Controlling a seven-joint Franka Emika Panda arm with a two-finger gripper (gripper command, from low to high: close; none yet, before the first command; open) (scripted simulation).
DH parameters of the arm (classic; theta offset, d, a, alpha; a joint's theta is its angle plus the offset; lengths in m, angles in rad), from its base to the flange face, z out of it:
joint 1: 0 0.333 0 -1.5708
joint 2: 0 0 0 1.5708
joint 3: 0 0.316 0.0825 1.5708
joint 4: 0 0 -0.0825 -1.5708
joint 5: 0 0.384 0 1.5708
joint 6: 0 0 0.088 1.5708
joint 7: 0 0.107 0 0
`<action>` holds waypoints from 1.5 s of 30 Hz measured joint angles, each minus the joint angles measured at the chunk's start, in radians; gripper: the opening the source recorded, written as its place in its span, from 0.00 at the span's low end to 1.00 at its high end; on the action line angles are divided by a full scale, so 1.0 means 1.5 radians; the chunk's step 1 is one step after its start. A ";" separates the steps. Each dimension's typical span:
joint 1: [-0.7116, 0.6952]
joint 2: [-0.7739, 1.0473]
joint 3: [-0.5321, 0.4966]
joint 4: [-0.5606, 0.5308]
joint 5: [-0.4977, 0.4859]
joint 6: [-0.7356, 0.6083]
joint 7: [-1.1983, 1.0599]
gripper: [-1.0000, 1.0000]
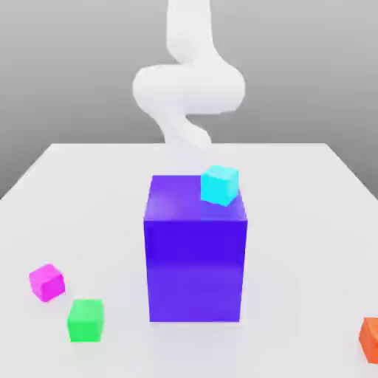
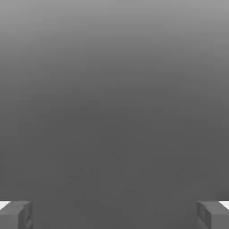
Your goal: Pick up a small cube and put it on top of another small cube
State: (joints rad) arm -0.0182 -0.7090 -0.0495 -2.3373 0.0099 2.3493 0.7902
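gripper point(image 2: 115, 215): wide apart, empty | cyan cube point(image 1: 219, 185): on blue block point(image 1: 196, 269), center frame | magenta point(image 1: 47, 283), green cubes point(image 1: 86, 320): lower left

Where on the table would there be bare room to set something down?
Right of the blue block, short of the orange cube; also between block and green cube, though narrower. Crowded: green beside the magenta cube.

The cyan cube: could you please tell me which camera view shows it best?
The exterior view: the cyan cube appears whole there, on top of the large blue block. In the hand view I can't make it out.
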 joint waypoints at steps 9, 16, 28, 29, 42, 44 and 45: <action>-0.050 0.220 -0.120 -0.091 0.035 0.120 -0.032 0.50; -0.099 0.390 -0.201 -0.160 0.076 0.211 -0.066 0.50; -0.258 0.669 -0.152 -0.205 0.224 0.380 -0.183 0.50; -0.279 0.690 -0.126 -0.200 0.243 0.396 -0.198 0.50; -0.240 0.616 -0.185 -0.219 0.153 0.344 -0.129 0.00; -0.226 0.574 -0.203 -0.227 0.106 0.311 -0.093 0.00; -0.212 0.560 -0.197 -0.223 0.092 0.294 -0.078 0.00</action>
State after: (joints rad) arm -0.3356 0.1306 -0.3447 -2.6720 0.1478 2.7900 0.6739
